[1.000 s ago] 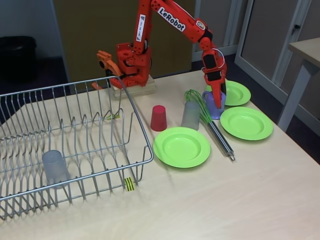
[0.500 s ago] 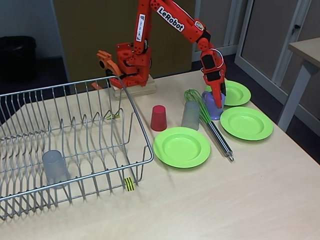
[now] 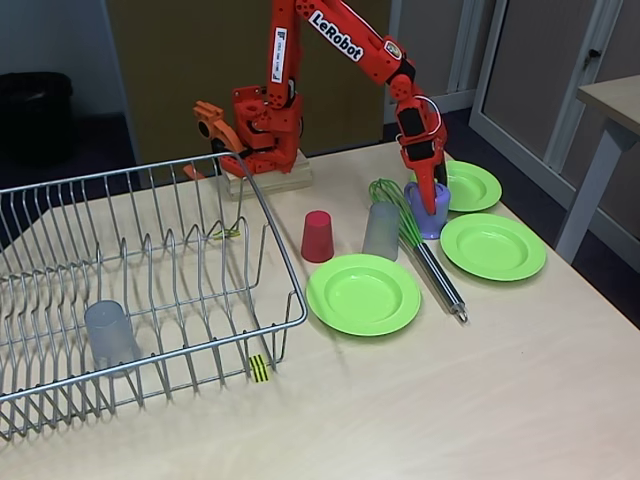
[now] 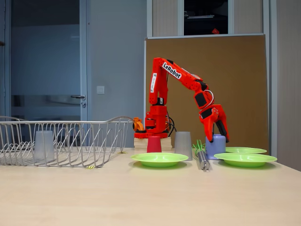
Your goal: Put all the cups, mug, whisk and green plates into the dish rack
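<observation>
Now jaws on mug (image 3: 428, 205), whisk (image 3: 415, 240) adjacent, grey cup (image 3: 381, 231) nr

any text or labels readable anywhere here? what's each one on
"LeRobot": white label on the orange arm's upper link, readable in both fixed views.
White sticker with dark print on the arm's upright link: too small to read.
Yellow-and-black striped tag on the dish rack's rim: stripes only, no words.
No print is visible on the mug, cups or plates.
</observation>
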